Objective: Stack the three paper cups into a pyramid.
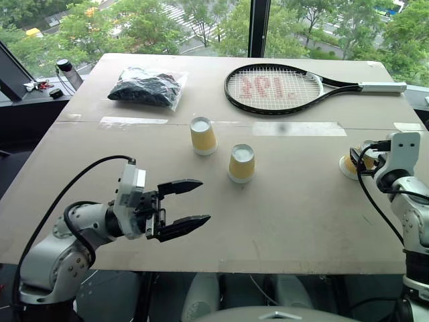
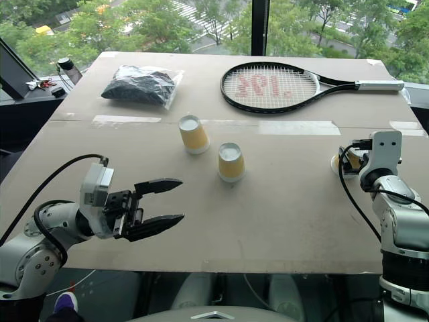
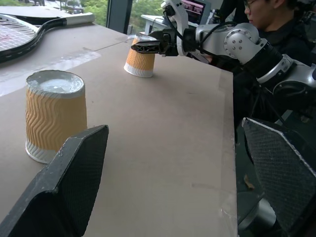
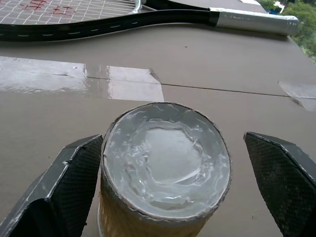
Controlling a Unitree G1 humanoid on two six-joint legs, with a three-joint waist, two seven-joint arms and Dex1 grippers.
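My left gripper (image 1: 191,204) hangs w/ fingers wide apart, holding nothing. Two paper cups (image 1: 203,135) (image 1: 241,163) sit upside down mid-table; third cup (image 4: 165,170) at right edge, between right gripper (image 4: 173,192) fingers, one touching, not yet clamped. Cups likely light, crushable: take mid-wall, gently.

Paper cups (image 1: 241,164) yellow-orange, wavy-patterned, white bottoms; racket (image 1: 281,88) black, red-marked strings; table (image 1: 281,215) beige.

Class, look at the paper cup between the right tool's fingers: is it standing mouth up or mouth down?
Mouth down. The cup shows its closed white bottom on top, and its wide rim rests on the table between the right tool's fingers.
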